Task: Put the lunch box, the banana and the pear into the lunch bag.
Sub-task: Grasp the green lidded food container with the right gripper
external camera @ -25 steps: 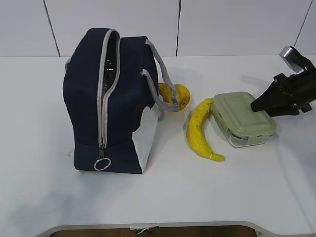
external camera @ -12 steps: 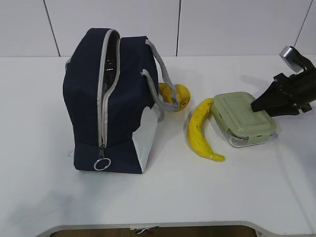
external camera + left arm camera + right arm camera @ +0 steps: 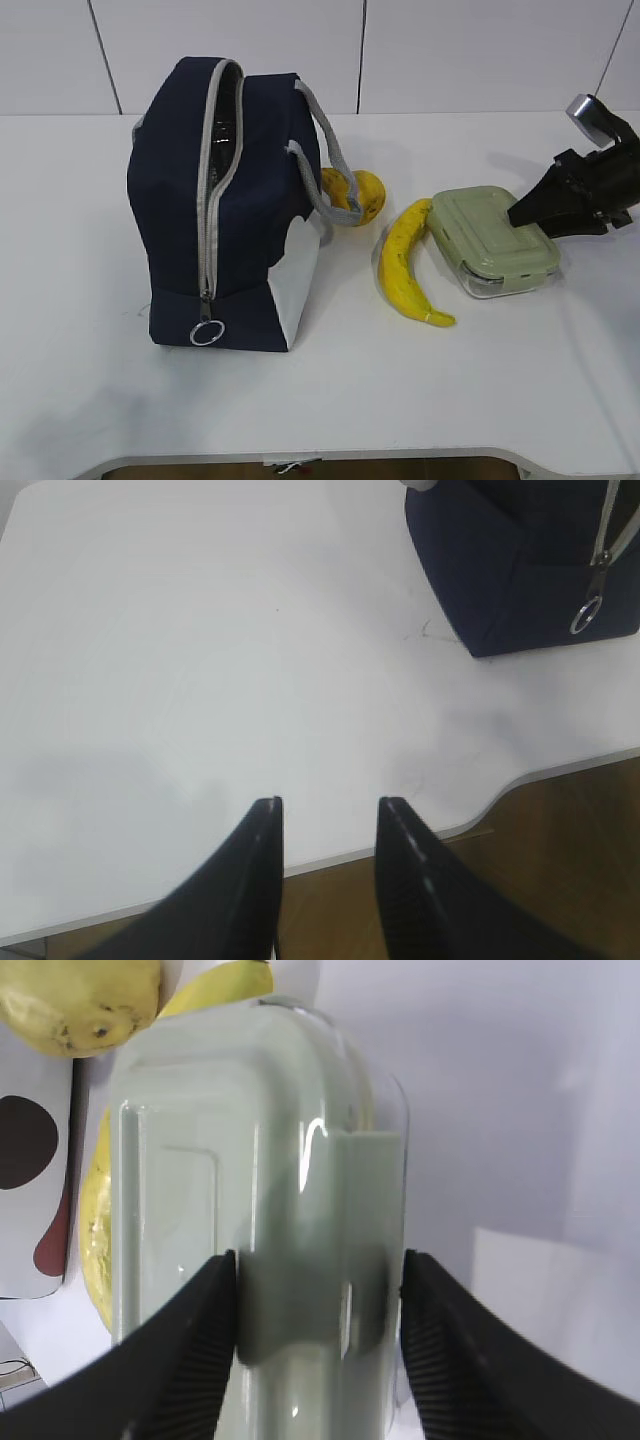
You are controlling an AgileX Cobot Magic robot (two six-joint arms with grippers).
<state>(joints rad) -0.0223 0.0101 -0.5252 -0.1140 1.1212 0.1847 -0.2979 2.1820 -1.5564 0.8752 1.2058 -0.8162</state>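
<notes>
On the left, the left gripper [image 3: 327, 825] hangs above a bare stretch of the white counter [image 3: 80, 250] near its front edge. Its two dark fingers [image 3: 258, 865] stand partly apart with nothing between them, well apart from every task item.

Next comes the lunch bag [image 3: 220, 205], a navy fabric box standing upright on the counter's left half. Its grey zipper [image 3: 212, 180] is drawn down the front face, leaving the top gaping, and the ring pull [image 3: 206, 332] hangs near the base. A grey handle [image 3: 325, 160] droops over the bag's right side.

Just right of the bag, partly behind that handle, lies the pear [image 3: 362, 197]. Further right the banana [image 3: 402, 268] lies curved on the counter, its upper end just beside the lunch box [image 3: 492, 243].

The lunch box sits flat on the counter with its pale green lid on. The right gripper [image 3: 318, 1355] reaches in from the far right; in its wrist view the two fingers [image 3: 185, 1360] straddle the lid's end clip, one on either side. They appear at or very near the box's end, though firm contact cannot be told.
</notes>
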